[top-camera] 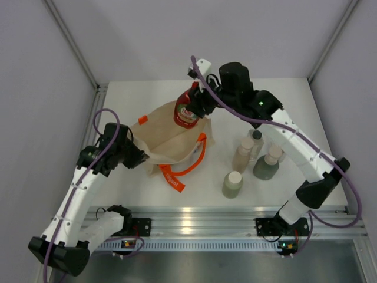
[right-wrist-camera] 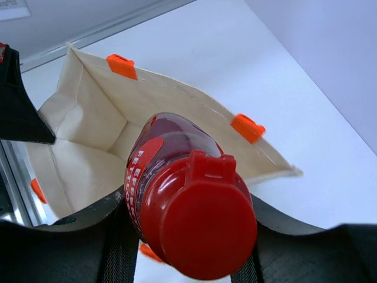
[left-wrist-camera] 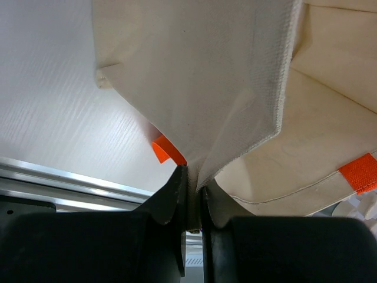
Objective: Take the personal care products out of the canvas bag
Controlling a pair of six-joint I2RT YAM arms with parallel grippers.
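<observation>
left gripper: clenched on canvas bag edge, 8 o'clock side
right gripper: grasping red bottle above bag's 1 o'clock corner
four bottles: upright on table, 3 o'clock of bag

1. Overhead, I'm under bright, even light from above; the white table reads almost washed out.
2. There's a hot glare streak on the aluminium rail by my bases.
3. Shadows are soft and faint beside the bottles and the canvas bag.
4. Left wrist view: the bag's weave is crisp, but my left fingers go near-black, detail lost.
5. Right wrist view: the red bottle looms close, its cap showing a glossy sheen and slightly soft. The bag's interior is shaded and the table behind is blown white. My right fingers are dark, blurry shapes.
</observation>
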